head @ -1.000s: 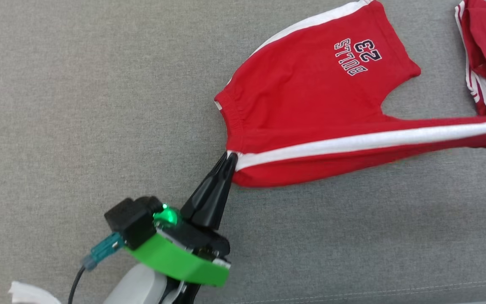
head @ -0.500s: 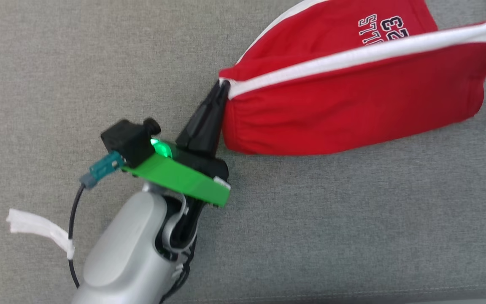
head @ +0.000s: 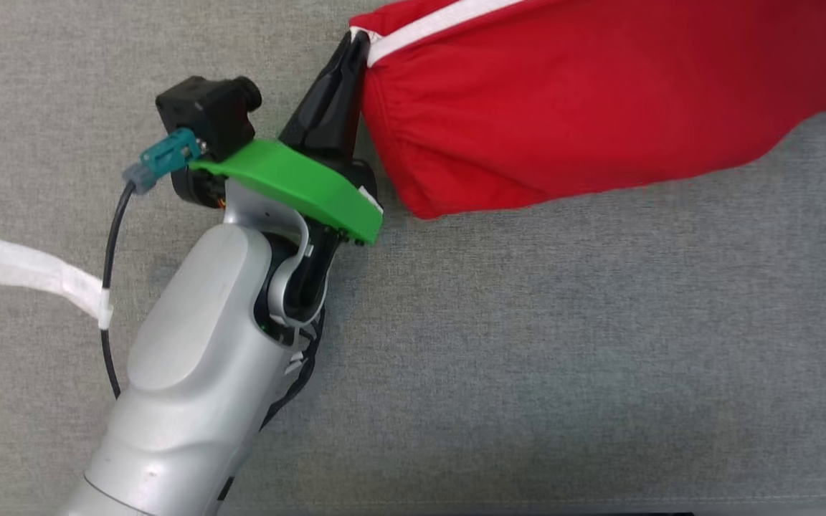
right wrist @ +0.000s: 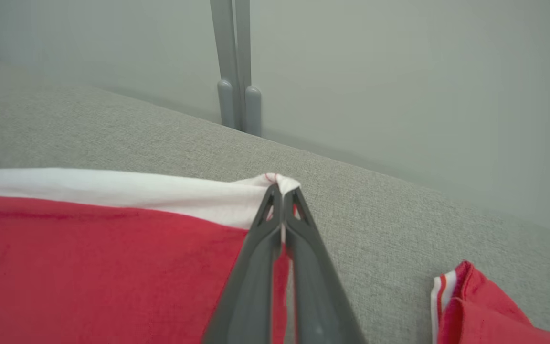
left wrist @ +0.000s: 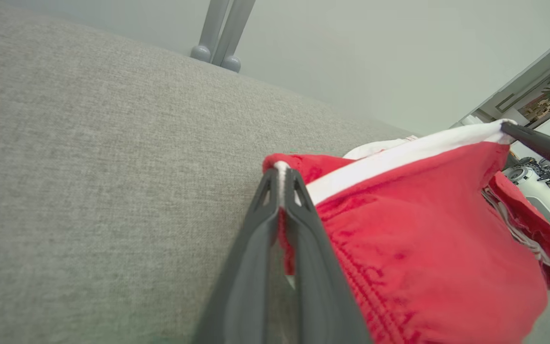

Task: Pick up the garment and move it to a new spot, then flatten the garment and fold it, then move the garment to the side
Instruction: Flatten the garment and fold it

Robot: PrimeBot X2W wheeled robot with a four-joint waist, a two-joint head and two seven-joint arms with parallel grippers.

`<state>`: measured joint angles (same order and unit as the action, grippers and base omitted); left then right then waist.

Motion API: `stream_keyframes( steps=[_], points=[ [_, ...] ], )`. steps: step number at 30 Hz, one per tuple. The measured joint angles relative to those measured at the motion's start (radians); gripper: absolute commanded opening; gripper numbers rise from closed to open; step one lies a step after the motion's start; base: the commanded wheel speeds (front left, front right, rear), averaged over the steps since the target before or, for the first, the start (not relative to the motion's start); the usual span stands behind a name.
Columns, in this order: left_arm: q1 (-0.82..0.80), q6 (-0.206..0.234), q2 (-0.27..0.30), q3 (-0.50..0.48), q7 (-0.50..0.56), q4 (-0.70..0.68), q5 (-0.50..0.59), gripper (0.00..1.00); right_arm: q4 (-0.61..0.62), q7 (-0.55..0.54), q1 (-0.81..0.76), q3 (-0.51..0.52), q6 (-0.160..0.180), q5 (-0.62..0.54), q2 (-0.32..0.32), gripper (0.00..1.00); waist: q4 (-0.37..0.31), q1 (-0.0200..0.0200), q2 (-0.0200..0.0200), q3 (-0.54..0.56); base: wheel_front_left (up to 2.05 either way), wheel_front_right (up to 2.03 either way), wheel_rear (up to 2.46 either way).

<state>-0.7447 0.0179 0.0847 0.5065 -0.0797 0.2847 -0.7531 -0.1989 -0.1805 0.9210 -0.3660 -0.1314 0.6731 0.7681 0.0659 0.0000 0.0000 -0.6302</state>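
Here I hold the red garment [head: 585,107] low over the grey padded surface [head: 528,358] near its far edge, left gripper [head: 356,41] clamped on the waistband corner, right gripper [right wrist: 282,191] on the white stripe's other end, so it stays stretched as I lower it.

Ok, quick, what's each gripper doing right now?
Left gripper: closed, holding a corner of the red shorts.
Right gripper: closed, holding the same shorts at the end of their white stripe.
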Motion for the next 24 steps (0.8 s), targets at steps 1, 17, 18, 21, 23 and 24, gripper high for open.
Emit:
stream_keyframes(
  steps=[1, 17, 18, 21, 23, 24],
  points=[
    [-0.009, 0.005, -0.001, -0.001, 0.003, 0.008, 0.000, 0.00, -0.016, -0.003, 0.023, -0.022, 0.000, -0.005, 0.001, 0.00, 0.003, 0.0000, 0.0000, -0.007, 0.00, 0.00, 0.00],
    [-0.033, 0.006, 0.000, 0.041, -0.068, 0.041, 0.037, 1.00, -0.242, 0.158, 0.184, -0.219, 0.000, 0.011, -0.025, 1.00, 0.036, 0.0000, 0.0000, -0.009, 0.00, 0.00, 0.00],
    [-0.022, 0.014, 0.006, 0.040, -0.088, 0.032, 0.052, 1.00, -0.240, 0.177, 0.176, -0.222, 0.000, 0.012, -0.024, 1.00, 0.035, 0.0000, 0.0000, -0.001, 0.00, 0.00, 0.00],
    [0.033, 0.049, 0.037, 0.044, -0.145, -0.002, 0.114, 1.00, -0.228, 0.247, 0.117, -0.230, 0.000, 0.025, -0.026, 1.00, 0.030, 0.0000, 0.0000, 0.030, 0.00, 0.00, 0.00],
    [0.084, 0.074, 0.063, 0.046, -0.167, -0.032, 0.162, 1.00, -0.222, 0.292, 0.062, -0.229, 0.000, 0.040, -0.036, 1.00, 0.025, 0.0000, 0.0000, 0.057, 0.00, 0.00, 0.00],
    [0.114, 0.085, 0.070, 0.043, -0.172, -0.049, 0.181, 1.00, -0.220, 0.312, 0.033, -0.227, 0.000, 0.043, -0.043, 1.00, 0.023, 0.0000, 0.0000, 0.072, 0.00, 0.00, 0.00]
  ],
)
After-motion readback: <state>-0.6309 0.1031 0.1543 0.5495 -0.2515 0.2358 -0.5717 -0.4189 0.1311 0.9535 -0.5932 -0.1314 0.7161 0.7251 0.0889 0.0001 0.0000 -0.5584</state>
